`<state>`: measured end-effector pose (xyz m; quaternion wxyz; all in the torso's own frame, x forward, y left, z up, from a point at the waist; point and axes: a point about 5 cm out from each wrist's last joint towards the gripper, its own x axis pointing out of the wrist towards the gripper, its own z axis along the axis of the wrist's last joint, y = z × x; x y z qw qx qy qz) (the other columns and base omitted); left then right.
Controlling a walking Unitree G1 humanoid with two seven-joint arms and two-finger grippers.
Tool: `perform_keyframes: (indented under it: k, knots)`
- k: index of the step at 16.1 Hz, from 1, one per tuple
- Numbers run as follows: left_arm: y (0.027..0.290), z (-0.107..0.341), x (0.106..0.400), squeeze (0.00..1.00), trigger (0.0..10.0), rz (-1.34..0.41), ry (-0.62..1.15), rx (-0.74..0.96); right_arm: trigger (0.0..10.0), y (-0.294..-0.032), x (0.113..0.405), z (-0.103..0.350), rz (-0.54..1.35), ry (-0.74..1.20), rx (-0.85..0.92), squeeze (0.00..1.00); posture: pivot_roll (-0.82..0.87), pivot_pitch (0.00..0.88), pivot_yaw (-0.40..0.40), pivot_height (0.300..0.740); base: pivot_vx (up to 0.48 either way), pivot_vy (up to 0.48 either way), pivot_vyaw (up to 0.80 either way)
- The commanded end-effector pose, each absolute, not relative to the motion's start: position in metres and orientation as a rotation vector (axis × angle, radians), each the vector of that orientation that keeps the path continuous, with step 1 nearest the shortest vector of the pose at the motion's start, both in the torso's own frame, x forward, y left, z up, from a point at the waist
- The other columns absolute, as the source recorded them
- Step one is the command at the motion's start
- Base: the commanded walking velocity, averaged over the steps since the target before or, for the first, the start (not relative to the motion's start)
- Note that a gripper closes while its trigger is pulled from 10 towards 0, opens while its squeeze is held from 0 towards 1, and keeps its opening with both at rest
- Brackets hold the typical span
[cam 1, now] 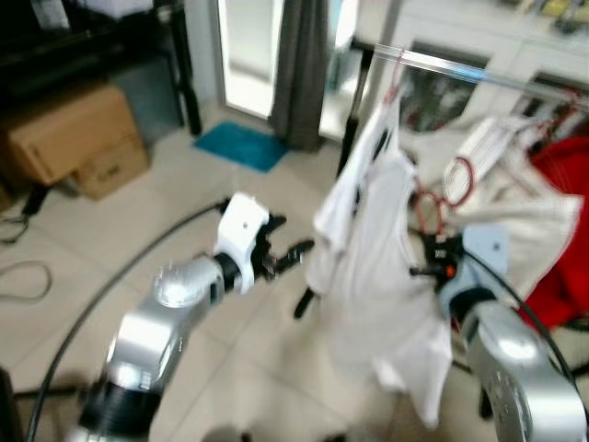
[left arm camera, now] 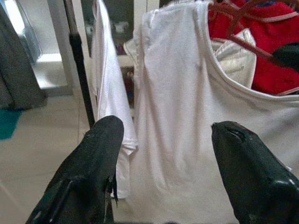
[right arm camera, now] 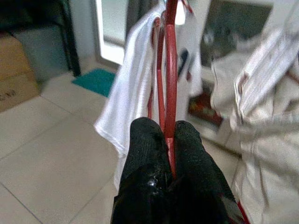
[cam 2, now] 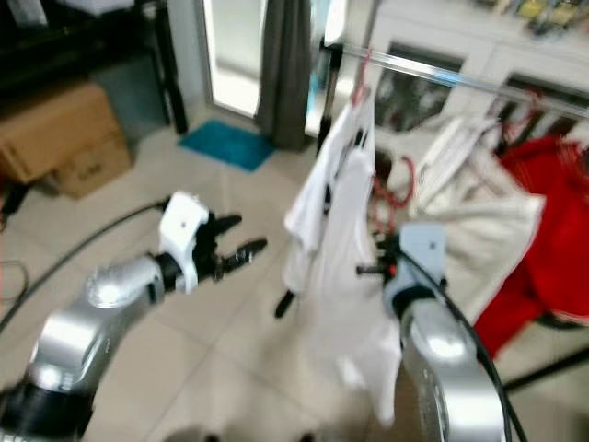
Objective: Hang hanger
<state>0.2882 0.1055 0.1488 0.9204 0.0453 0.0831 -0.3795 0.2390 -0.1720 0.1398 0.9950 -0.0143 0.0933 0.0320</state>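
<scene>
1. Right gripper (right arm camera: pixel 169 140) is pinched tight on the red hanger (right arm camera: pixel 171 70), its two black fingers pressed on either side of the thin red bar; the hanger carries a white shirt (cam 1: pixel 386 267).
2. Hanger and shirt are in the air in front of the metal rail (cam 1: pixel 460 69). The hook is still below the rail, not seated.
3. Left gripper (cam 1: pixel 287 258) hovers just left of the shirt with its fingers spread wide, holding nothing.
4. Risk: letting go before the hook is fully over the rail would probably drop shirt and hanger onto the tiled floor (cam 1: pixel 166 212).
5. Risk: the hook of the white shirt already hanging is close to the rail's end, so a sideways nudge could slide it off.
6. Risk: the left fingers could snag the hanging cloth and drag the hanger askew, or tangle with the loose red hangers (cam 1: pixel 457 180) farther right.
</scene>
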Motion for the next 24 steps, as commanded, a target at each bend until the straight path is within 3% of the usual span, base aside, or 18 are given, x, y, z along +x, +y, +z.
perform_keyframes:
  k: [1,3,4,5,6,13,17,18,19,24]
  knots:
    - [0.1,0.151,0.295,1.0,10.0,-0.787,0.158,0.109,0.0,-0.172,0.242,0.155,0.08,0.125,-0.041,0.0,-0.02,0.032,-0.044,0.74,0.0,0.0,0.0]
    - [0.096,0.15,0.313,1.0,10.0,-0.741,0.15,0.132,0.0,-0.169,0.241,0.161,0.109,0.1,-0.051,0.0,-0.03,0.026,-0.043,0.74,0.0,0.0,0.0]
    - [0.087,0.152,0.319,0.65,10.0,-0.792,0.13,0.128,0.0,-0.166,0.239,0.164,0.136,0.083,-0.048,0.0,-0.03,0.026,-0.043,0.74,0.0,0.0,0.0]
    - [0.081,0.155,0.321,0.18,10.0,-0.831,0.113,0.123,0.0,-0.164,0.239,0.165,0.153,0.078,-0.049,0.0,-0.03,0.023,-0.04,0.74,0.0,0.0,0.0]
    - [0.073,0.16,0.323,0.0,10.0,-0.868,0.091,0.106,0.0,-0.161,0.238,0.166,0.174,0.072,-0.058,0.0,-0.03,0.023,-0.04,0.74,0.0,0.0,0.0]
    - [0.043,0.165,0.342,0.0,10.0,-0.929,0.059,-0.021,0.0,-0.14,0.234,0.178,0.346,0.004,-0.081,0.0,-0.05,0.017,-0.045,0.74,0.0,0.0,0.0]
    - [0.038,0.16,0.348,0.0,10.0,-0.916,0.088,0.015,0.0,-0.137,0.234,0.18,0.373,-0.01,-0.081,0.0,-0.06,0.016,-0.045,0.74,0.0,0.0,0.0]
    - [0.039,0.159,0.351,0.0,4.6,-0.89,0.096,0.035,0.0,-0.136,0.234,0.182,0.376,-0.019,-0.074,0.0,-0.06,0.019,-0.044,0.74,0.0,0.0,0.0]
    - [0.04,0.159,0.352,0.0,0.0,-0.884,0.093,0.037,0.0,-0.136,0.234,0.182,0.375,-0.022,-0.072,0.0,-0.06,0.018,-0.044,0.74,0.0,0.0,0.0]
    - [0.04,0.157,0.354,0.0,0.0,-0.872,0.092,0.075,0.0,-0.138,0.236,0.182,0.36,-0.02,-0.06,0.0,-0.05,0.017,-0.044,0.74,0.0,0.0,0.0]
